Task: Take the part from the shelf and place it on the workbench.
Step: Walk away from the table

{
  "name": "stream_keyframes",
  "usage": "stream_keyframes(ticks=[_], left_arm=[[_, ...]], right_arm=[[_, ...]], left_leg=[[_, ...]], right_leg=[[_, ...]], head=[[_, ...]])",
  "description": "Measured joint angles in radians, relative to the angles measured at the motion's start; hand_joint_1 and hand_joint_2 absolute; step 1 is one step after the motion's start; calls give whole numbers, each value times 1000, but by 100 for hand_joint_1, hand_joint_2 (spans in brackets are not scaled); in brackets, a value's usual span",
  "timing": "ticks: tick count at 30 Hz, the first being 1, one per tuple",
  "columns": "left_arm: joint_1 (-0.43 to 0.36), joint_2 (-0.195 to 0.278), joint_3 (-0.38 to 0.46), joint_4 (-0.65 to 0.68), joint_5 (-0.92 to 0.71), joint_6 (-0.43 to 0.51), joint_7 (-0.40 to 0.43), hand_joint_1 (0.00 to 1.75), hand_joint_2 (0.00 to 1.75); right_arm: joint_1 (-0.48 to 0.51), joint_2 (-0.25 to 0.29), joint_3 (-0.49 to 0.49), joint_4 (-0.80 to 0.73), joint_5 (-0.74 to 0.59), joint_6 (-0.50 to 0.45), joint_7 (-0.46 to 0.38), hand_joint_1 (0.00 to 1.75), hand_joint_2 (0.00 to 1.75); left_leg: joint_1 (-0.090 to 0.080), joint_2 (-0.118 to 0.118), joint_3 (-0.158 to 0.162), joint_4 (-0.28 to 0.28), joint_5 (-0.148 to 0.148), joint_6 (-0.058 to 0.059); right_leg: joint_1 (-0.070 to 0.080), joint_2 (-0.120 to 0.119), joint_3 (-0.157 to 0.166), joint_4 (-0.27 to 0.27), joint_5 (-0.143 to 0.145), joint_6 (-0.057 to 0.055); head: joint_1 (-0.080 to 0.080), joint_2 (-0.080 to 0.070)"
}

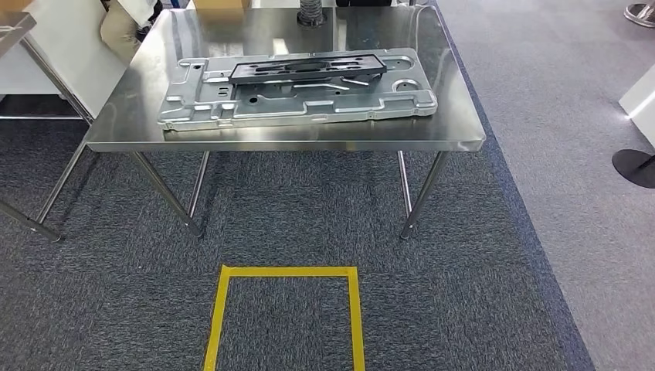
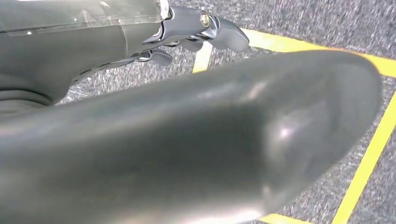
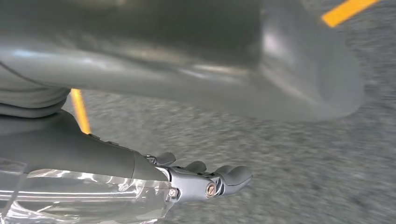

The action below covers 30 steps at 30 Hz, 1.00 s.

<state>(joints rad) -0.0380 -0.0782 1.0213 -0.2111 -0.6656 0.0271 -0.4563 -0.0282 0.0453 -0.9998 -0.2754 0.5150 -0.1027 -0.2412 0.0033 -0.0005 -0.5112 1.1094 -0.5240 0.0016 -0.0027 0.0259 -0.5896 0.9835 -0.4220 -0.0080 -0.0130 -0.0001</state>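
Dark part [image 1: 307,66] on plate [image 1: 297,100]: apparently stiff, light, best gripped at its long edges; left hand [image 2: 196,28] and right hand [image 3: 205,179] both empty, fingers loosely extended.

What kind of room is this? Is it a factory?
Probably a workshop or factory test area. A stainless steel workbench holds a big pressed metal panel with a dark part on top, and yellow tape marks a standing spot on the grey carpet.

The stainless steel workbench [image 1: 286,137] stands on grey carpet [image 1: 309,209] and carries a large stamped metal panel [image 1: 309,104], with a dark part [image 1: 307,67] lying on top of it.
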Motion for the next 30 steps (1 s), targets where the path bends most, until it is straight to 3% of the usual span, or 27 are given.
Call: stream_keyframes(ticks=[1, 2, 3, 5, 6, 7, 9, 10, 11, 12, 13, 15, 17, 18, 20, 21, 22, 24, 25, 26, 27, 28, 29, 30], left_arm=[[-3, 0, 0, 0, -3, 0, 0, 0, 0], [-6, 0, 1, 0, -5, 0, -1, 0, 0], [-7, 0, 1, 0, -8, 0, -1, 0, 0], [-7, -1, 1, 0, -12, -1, -2, 0, 0], [-6, -2, 1, 0, -14, -2, -2, 0, 0], [-6, -2, 1, 0, -17, -3, -3, 0, 0], [-5, -2, 1, 0, -23, -10, -4, 0, 0], [-4, -2, 1, 0, -26, -14, -4, 0, 0], [-4, -2, 1, 0, -29, -17, -4, 0, 0], [-4, -2, 1, 0, -31, -19, -4, 0, 0], [-4, -2, 1, 0, -33, -19, -4, 0, 0], [-5, -3, 1, 0, -35, -19, -5, 0, 0], [-6, -3, 1, 0, -36, -19, -5, 0, 0], [-6, -3, 1, 0, -36, -19, -5, 0, 0], [-6, -2, 1, 0, -37, -19, -4, 0, 0], [-4, -2, 1, 0, -39, -19, -3, 0, 0], [-3, -1, 1, 0, -41, -19, -1, 0, 0], [-2, -1, 1, 0, -46, -19, 7, 0, 0], [-2, -1, 1, 0, -48, -19, 13, 0, 0], [-3, -1, 1, 0, -49, -17, 21, 0, 0], [-3, -1, 1, 0, -51, -15, 29, 0, 0], [-2, -1, 2, 0, -53, -13, 36, 0, 0], [-3, -1, 2, 0, -54, -11, 44, 0, 0], [-4, -1, 2, 0, -55, -9, 51, 0, 0]], right_arm=[[-2, 1, 0, 6, 5, 5, 20, 0, 0], [-4, 1, 0, 11, 8, 11, 35, 0, 0], [-6, 2, 0, 15, 8, 18, 49, 0, 0], [-8, 2, -2, 23, 7, 29, 63, 0, 0], [-8, 3, -3, 27, 6, 33, 69, 0, 0], [-8, 3, -4, 31, 3, 36, 74, 0, 0], [-10, 4, -8, 36, -3, 44, 84, 0, 0], [-11, 5, -11, 37, -5, 48, 88, 0, 0], [-11, 5, -15, 39, -7, 51, 93, 0, 0], [-12, 5, -18, 40, -9, 53, 97, 0, 0], [-12, 6, -21, 42, -11, 54, 100, 0, 0], [-14, 6, -25, 44, -13, 56, 101, 0, 0], [-19, 6, -25, 44, -15, 58, 101, 0, 0], [-20, 6, -26, 45, -15, 60, 102, 0, 0], [-20, 8, -27, 47, -13, 64, 105, 0, 0], [-20, 10, -28, 49, -12, 67, 109, 0, 0], [-21, 11, -29, 50, -10, 68, 115, 0, 0], [-21, 14, -32, 51, -6, 69, 127, 0, 0], [-20, 15, -34, 52, -5, 68, 132, 0, 0], [-19, 17, -36, 52, -5, 68, 136, 0, 0], [-18, 18, -38, 52, -5, 69, 140, 0, 0], [-18, 20, -41, 53, -5, 69, 144, 0, 0], [-18, 21, -45, 53, -6, 70, 148, 0, 0], [-18, 23, -48, 53, -8, 72, 151, 0, 44]], left_leg=[[-2, -5, 50, -73, -5, 4], [-5, -9, 80, -124, -15, 8], [-7, -10, 91, -150, -22, 11], [-7, -4, 79, -156, -7, 21], [-6, 0, 69, -158, 5, 29], [-4, 4, 57, -160, 18, 36], [-5, 11, 27, -159, 42, 43], [-5, 13, 10, -157, 53, 42], [-6, 17, -8, -154, 64, 41], [-6, 19, -25, -149, 74, 40], [-6, 21, -42, -142, 83, 37], [-7, 23, -71, -126, 97, 31], [-10, 25, -88, -111, 108, 21], [-11, 26, -92, -108, 115, 15], [-9, 27, -98, -106, 126, 3], [-7, 24, -105, -95, 111, -2], [-5, 19, -116, -69, 79, -8], [-1, 12, -150, 42, -21, -18], [1, 11, -165, 110, -56, -22], [2, 11, -173, 164, -69, -24], [2, 11, -165, 187, -58, -24], [2, 11, -139, 173, -32, -23], [2, 10, -94, 118, -4, -20], [2, 9, -35, 38, 10, -16]], right_leg=[[1, 2, -7, 3, 8, 5], [1, 3, -12, 5, 16, 10], [1, 3, -15, 4, 25, 17], [-2, 3, -21, 5, 31, 29], [-3, 0, -30, 21, 11, 33], [-5, -4, -43, 55, -28, 37], [-8, -12, -81, 179, -133, 44], [-10, -13, -96, 246, -167, 48], [-11, -14, -99, 293, -176, 52], [-12, -15, -85, 307, -163, 54], [-13, -17, -53, 282, -135, 54], [-12, -23, 58, 141, -100, 50], [-8, -28, 145, 12, -113, 37], [-5, -28, 159, -16, -122, 30], [-5, -30, 149, -22, -112, 14], [-7, -31, 139, -22, -101, 5], [-9, -31, 126, -25, -89, -2], [-9, -30, 96, -26, -67, -10], [-8, -30, 81, -25, -57, -10], [-8, -30, 67, -23, -47, -9], [-7, -29, 53, -20, -38, -8], [-7, -29, 41, -17, -30, -6], [-7, -28, 30, -14, -23, -3], [-7, -27, 22, -10, -18, 0]], head=[[1, 0], [1, 0], [-1, 0], [-2, 0], [-1, 0], [1, 0], [5, 0], [5, 0], [5, 0], [5, 0], [5, 0], [6, 0], [4, 0], [4, 0], [4, 0], [4, 0], [1, 0], [-3, 0], [-4, 0], [-4, 0], [-4, 0], [-4, 0], [-4, 0], [-5, 0]])
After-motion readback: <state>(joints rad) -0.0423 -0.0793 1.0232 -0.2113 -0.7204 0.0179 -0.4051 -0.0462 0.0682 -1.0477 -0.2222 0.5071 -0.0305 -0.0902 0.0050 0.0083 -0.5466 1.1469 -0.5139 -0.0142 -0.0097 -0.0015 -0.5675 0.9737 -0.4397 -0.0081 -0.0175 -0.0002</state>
